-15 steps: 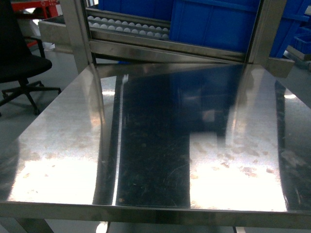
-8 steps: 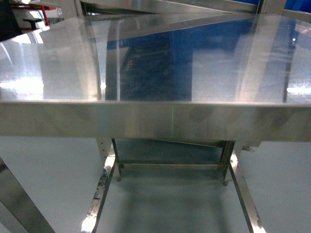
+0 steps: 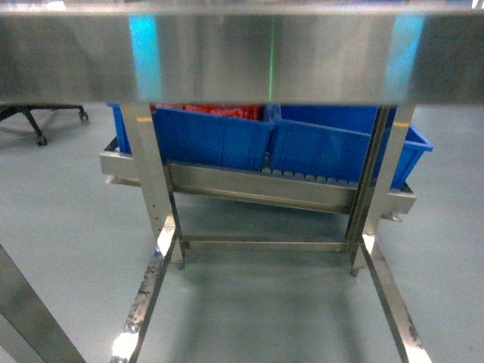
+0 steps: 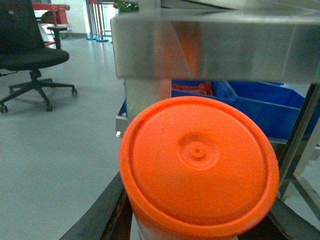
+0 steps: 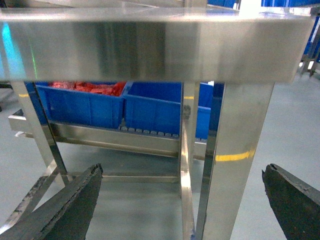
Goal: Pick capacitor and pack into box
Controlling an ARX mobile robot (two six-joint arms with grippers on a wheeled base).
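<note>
Lowered since a second ago, the head camera now looks under the steel worktop (image 3: pixel 265 60) at blue bins (image 3: pixel 272 140) on a far, low rack; no tool shows there. At the left wrist, an orange cylinder (image 4: pixel 197 165) (presumably the capacitor) fills the near view, seemingly held by the left tool (image 4: pixel 195 220), its opening hidden. At the right wrist, the right tool (image 5: pixel 182 200) gapes wide, empty. No box visible; packing remains.

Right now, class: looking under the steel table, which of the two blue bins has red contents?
The left blue bin: red items show above its rim. The right blue bin shows only blue walls.
</note>
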